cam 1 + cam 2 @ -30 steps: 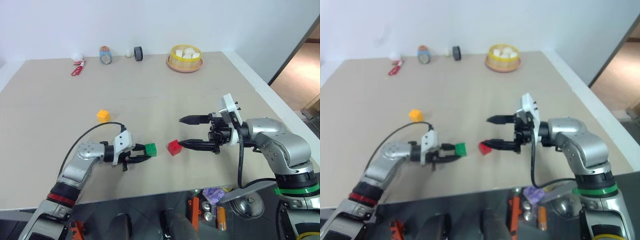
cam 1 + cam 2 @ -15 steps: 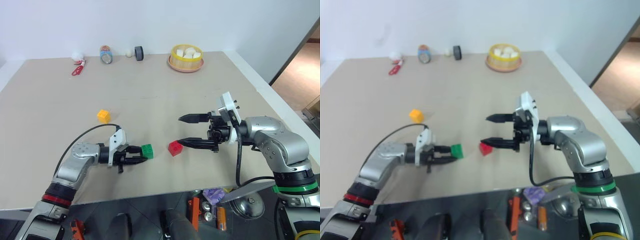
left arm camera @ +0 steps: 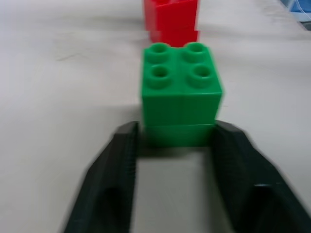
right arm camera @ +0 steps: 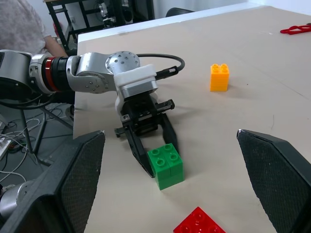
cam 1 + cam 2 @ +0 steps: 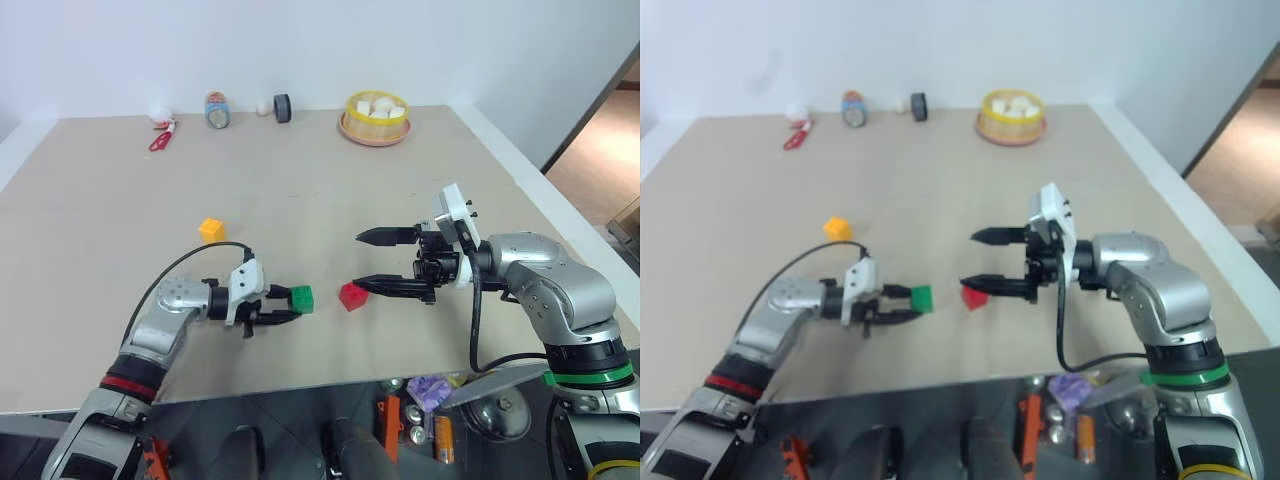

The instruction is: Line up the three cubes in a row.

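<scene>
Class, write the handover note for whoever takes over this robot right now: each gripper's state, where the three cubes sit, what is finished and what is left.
Left gripper: low at the table, fingers around the rear of the green cube; whether it clamps cannot be told.
Right gripper: open, holding nothing, its fingers well above the table.
Cubes: green and red sit side by side near the table's front edge, a small gap between them. The yellow-orange cube stands alone, farther back and to the left.
Done: green brought beside red.
Left: fetch the yellow-orange cube into the same line, then tidy the spacing.
</scene>
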Controlling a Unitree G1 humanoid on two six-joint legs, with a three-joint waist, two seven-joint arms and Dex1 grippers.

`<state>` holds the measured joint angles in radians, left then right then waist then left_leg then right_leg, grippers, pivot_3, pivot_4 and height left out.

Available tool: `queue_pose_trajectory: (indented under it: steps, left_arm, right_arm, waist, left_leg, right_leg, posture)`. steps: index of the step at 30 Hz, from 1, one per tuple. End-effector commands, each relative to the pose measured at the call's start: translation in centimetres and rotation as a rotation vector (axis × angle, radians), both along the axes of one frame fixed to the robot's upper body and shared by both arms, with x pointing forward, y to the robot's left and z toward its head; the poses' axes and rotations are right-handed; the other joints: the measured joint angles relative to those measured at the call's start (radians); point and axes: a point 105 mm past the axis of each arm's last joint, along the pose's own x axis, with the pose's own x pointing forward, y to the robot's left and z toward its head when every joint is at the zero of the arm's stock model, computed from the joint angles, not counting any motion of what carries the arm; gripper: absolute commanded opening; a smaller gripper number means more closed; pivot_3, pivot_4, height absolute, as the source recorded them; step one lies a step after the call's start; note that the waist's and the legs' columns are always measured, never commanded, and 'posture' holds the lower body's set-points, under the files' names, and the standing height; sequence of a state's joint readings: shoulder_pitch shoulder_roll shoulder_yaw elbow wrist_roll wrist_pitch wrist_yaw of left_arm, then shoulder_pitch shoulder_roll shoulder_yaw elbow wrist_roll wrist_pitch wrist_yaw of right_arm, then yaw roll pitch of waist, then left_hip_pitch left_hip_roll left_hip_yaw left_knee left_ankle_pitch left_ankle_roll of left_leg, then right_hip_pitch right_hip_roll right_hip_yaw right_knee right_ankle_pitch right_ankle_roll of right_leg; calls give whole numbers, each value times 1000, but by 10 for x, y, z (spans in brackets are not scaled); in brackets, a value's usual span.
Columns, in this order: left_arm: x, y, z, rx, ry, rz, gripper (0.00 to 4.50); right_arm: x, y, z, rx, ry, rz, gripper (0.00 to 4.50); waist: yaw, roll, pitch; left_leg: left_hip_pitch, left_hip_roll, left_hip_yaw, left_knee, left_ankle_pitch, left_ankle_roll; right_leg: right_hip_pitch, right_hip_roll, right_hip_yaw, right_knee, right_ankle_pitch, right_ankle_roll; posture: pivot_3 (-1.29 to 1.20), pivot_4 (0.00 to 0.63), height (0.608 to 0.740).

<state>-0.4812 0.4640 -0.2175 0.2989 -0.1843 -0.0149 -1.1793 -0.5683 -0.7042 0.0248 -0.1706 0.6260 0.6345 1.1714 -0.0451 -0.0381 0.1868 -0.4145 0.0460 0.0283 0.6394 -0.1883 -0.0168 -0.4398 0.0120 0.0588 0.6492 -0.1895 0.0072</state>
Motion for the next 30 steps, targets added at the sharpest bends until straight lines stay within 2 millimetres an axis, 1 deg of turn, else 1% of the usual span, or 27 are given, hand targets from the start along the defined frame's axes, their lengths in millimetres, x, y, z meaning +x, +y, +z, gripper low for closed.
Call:
queue_pose_trajectory:
  steps: [1, 2, 3, 4, 7, 9, 11, 14, 17, 19, 22, 25, 27, 29, 30]
  left_arm:
    - [-1, 2, -1, 7, 11, -8, 3553]
    - [-3, 2, -1, 7, 15, -13, 3842]
    - [-4, 3, -1, 1, 32, -16, 4223]
    - [-5, 3, -1, -4, 39, -19, 4449]
    - [-3, 5, 2, -10, 12, -3, 4449]
    - [-7, 5, 7, -33, 29, -17, 4449]
    - [-13, 8, 16, -74, 42, -29, 4449]
    - [-24, 22, 25, -96, 76, -29, 4449]
    - [-36, 44, 26, -49, 107, -14, 4449]
    - [-39, 59, 28, -27, 101, 33, 4449]
    - [-37, 78, 36, -37, 66, 125, 4449]
    - [-32, 91, 45, -64, 10, 226, 4449]
    - [-26, 106, 56, -106, -62, 388, 4449]
    - [-21, 117, 56, -102, -114, 509, 4449]
    - [-19, 122, 53, -95, -117, 562, 4449]
  right_arm:
    - [-3, 0, 13, 17, -53, 6, 4500]
    - [-2, 0, 13, 17, -53, 5, 4500]
    - [-2, 0, 14, 18, -53, 5, 4500]
    - [-2, 1, 14, 19, -54, 5, 4500]
    - [-1, 2, 14, 20, -54, 9, 4500]
    - [-1, 2, 14, 21, -54, 10, 4500]
    - [0, 2, 14, 22, -54, 14, 4500]
    - [1, 3, 16, 26, -55, 18, 4500]
    - [3, 3, 18, 28, -56, 24, 4500]
    - [4, 3, 18, 28, -57, 25, 4500]
    - [6, 4, 18, 25, -60, 26, 4500]
    - [8, 2, 17, 21, -68, 15, 4500]
    - [21, 4, 14, 15, -110, -57, 4500]
    - [29, 7, 12, 22, -123, -100, 4500]
    - [31, 9, 11, 27, -128, -115, 4500]
  waist:
    - [0, 0, 0]
    - [0, 0, 0]
    - [0, 0, 0]
    - [0, 0, 0]
    - [0, 0, 0]
    - [0, 0, 0]
    - [-2, 0, 0]
    - [-4, 0, 0]
    - [-4, 0, 0]
    - [-4, 0, 0]
    - [-3, 0, 0]
    - [-2, 0, 0]
    - [-2, 0, 0]
    - [-2, 0, 0]
    - [-2, 0, 0]
  left_leg:
    - [0, 0, 0, 0, 0, 0]
    - [0, 0, 0, 0, 0, 0]
    - [0, 0, 0, -1, 0, 0]
    - [0, 0, 0, -2, 0, 0]
    - [-1, 0, 0, -4, -2, -1]
    - [-1, 0, -1, -4, -3, 0]
    - [-1, 0, -1, -4, -4, 1]
    - [-2, 1, -1, -4, -5, 1]
    - [-1, 2, -1, -4, -5, 1]
    - [-1, 2, -1, -4, -5, 1]
    - [-1, 2, -1, -4, -4, 1]
    - [-1, 2, 0, -3, -5, 1]
    - [-2, 1, 0, -3, -5, 1]
    - [-1, 2, 0, -3, -5, 1]
    - [-1, 2, 0, -3, -5, 1]
  right_leg:
    - [0, 0, 0, 0, 0, 0]
    - [0, 0, 0, 0, 0, 0]
    - [0, 0, 0, 0, 0, 0]
    - [-1, 0, 0, 0, 0, -1]
    - [-1, 1, 0, 0, 0, 2]
    - [-1, 1, 0, 0, -2, 3]
    - [-1, 1, 0, 0, -2, 3]
    - [-2, 1, 0, 0, -3, 3]
    - [-2, 2, -1, 0, -3, 3]
    - [-2, 2, -1, 0, -5, -2]
    - [-2, 1, -1, 0, -6, -2]
    - [-2, 0, -1, 0, -6, -2]
    - [-2, 0, -1, 0, -6, -2]
    - [-2, 0, -1, 0, -6, -2]
    - [-2, 0, -1, 0, -5, -2]
  posture:
    - [0, 150, 740]
    - [0, 150, 740]
    - [0, 150, 740]
    - [0, 150, 740]
    - [0, 150, 740]
    - [0, 150, 740]
    - [0, 150, 740]
    - [0, 150, 740]
    - [0, 150, 740]
    - [0, 150, 740]
    - [0, 150, 740]
    - [0, 150, 740]
    - [0, 150, 740]
    - [0, 150, 740]
    - [0, 150, 740]
